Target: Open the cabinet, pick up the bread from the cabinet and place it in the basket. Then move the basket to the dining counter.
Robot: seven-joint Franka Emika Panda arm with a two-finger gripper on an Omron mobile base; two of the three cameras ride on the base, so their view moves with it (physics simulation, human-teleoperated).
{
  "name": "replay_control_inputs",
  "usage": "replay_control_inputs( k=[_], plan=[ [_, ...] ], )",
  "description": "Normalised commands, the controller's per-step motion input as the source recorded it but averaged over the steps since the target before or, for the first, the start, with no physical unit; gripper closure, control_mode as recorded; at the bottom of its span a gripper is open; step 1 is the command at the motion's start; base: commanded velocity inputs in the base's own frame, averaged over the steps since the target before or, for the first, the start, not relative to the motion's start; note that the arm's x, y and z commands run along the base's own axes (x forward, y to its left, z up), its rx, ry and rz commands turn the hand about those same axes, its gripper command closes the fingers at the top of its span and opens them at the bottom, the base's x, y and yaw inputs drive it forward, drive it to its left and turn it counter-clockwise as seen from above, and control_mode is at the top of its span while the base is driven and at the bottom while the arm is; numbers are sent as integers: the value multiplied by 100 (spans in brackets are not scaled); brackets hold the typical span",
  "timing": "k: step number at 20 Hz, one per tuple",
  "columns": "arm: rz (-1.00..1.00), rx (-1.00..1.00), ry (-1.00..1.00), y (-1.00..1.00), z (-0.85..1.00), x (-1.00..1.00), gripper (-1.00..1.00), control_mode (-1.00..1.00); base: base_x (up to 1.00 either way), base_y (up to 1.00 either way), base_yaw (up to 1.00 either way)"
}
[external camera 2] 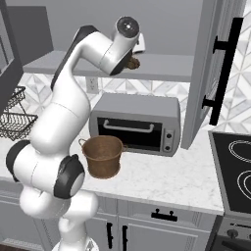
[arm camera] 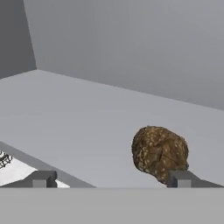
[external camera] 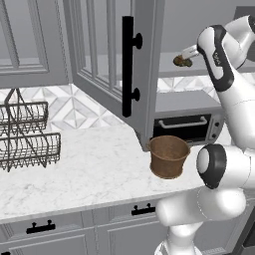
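Fingers (arm camera: 109, 180): spread wide, empty, bread (arm camera: 159, 152) off-centre by the right tip. Step: reaching into opened cabinet (external camera: 127, 69). Next: centre, close, carry to basket (external camera: 169, 156).

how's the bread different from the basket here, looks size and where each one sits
The bread is a small dark-brown lumpy roll; the basket is far larger, woven and open-topped. The bread lies on the open cabinet's shelf; the basket stands upright on the marble counter below. Both are brown.

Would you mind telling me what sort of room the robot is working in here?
A kitchen, rendered: grey wall cabinet with its door open, silver toaster oven on a white marble counter, and black stovetop beside it.
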Motion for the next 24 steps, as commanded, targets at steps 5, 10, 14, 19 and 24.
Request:
replay_control_inputs(
  k=[5,10,14,19,24],
  plan=[
    [-7,-2,0,-15,0,28,-100,-100,0,0,0],
    [-6,-2,6,-4,-4,17,-100,-100,0,0,0],
    [0,0,14,-4,-16,2,-100,-100,0,0,0],
    [-1,-2,8,0,-13,28,-100,-100,0,0,0],
    [0,0,0,-4,-2,33,-100,-100,0,0,0]
  ],
)
